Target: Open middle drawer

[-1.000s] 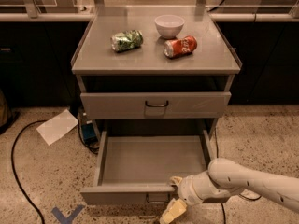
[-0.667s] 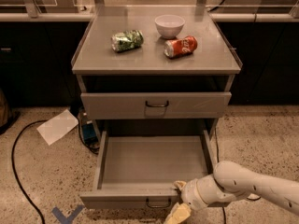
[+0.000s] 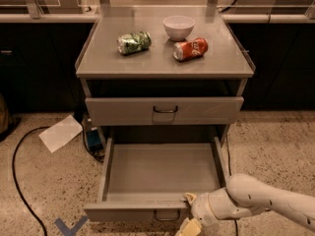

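Since a second ago my arm has drifted slightly toward the near right, and the middle drawer (image 3: pixel 160 168) stays pulled well out under the closed top drawer (image 3: pixel 123 111), its grey tray bare. In the camera view the gripper (image 3: pixel 189 213) sits at the drawer's front panel, just right of the wire handle (image 3: pixel 166 215); it is open. On the tabletop (image 3: pixel 162 65) lie a crushed green can (image 3: pixel 134 42), a white bowl (image 3: pixel 178 27) and a red soda can (image 3: pixel 190 48).
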Tool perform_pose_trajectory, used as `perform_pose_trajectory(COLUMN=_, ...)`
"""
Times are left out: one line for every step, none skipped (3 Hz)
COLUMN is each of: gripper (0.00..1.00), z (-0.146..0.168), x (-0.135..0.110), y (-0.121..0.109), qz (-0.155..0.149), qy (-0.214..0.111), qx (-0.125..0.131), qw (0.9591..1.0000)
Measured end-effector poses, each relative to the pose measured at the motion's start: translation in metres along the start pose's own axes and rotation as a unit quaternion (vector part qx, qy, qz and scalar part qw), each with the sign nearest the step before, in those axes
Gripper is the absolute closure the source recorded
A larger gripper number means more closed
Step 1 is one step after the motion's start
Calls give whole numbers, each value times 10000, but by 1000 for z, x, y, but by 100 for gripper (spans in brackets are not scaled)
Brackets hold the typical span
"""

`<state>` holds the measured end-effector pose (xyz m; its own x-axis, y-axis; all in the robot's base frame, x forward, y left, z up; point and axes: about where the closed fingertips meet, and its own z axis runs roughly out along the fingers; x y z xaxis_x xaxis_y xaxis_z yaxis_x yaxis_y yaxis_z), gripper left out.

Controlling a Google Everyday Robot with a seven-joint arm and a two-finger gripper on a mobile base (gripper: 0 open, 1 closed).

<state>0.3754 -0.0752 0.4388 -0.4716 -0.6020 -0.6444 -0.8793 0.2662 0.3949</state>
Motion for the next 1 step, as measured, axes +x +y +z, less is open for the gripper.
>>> perform_pose_trajectory(gripper=0, z=-3, x=-1, y=3, qz=24, qy=-8, qx=-23, qw=10000)
